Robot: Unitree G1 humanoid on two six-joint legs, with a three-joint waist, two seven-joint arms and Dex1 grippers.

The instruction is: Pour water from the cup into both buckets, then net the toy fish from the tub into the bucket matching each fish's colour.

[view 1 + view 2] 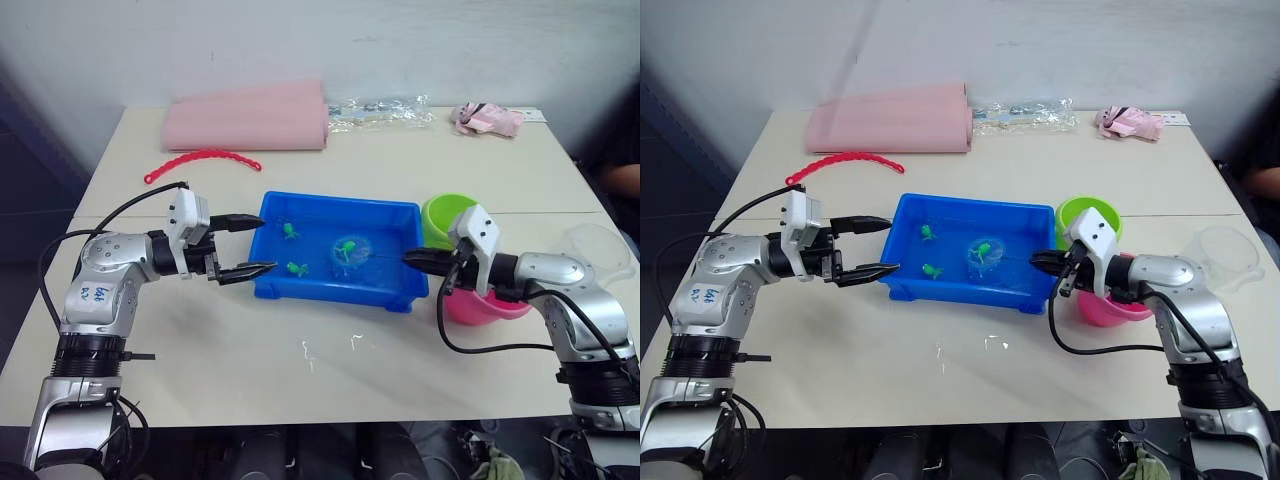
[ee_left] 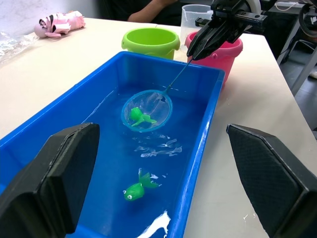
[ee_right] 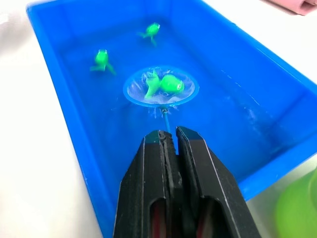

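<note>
Right wrist view shows you your right tool (image 3: 168, 140) clenched on the thin dark wire handle of the small round blue-rimmed net (image 3: 161, 89), whose hoop lies inside the shallow rectangular bright blue plastic tub (image 1: 400, 213) with one green toy fish (image 3: 166, 85) resting on its mesh. Two more tiny green plastic fish (image 3: 101, 59) sit in the tub's water beyond the hoop, towards the tub's far end from your right tool. Your left tool (image 1: 244, 246) is released, its two black fingers spread wide, one over the tub's near-left corner and one just outside the wall there, grasping nothing. Just beside the tub's right end stand the lime green round plastic bucket (image 1: 440, 214) and the hot pink round plastic bucket (image 2: 224, 53), touching or nearly touching each other. Beyond the buckets from the tub you have the wide clear faceted plastic cup (image 1: 1220, 254) on the pale tabletop (image 1: 330, 370).
</note>
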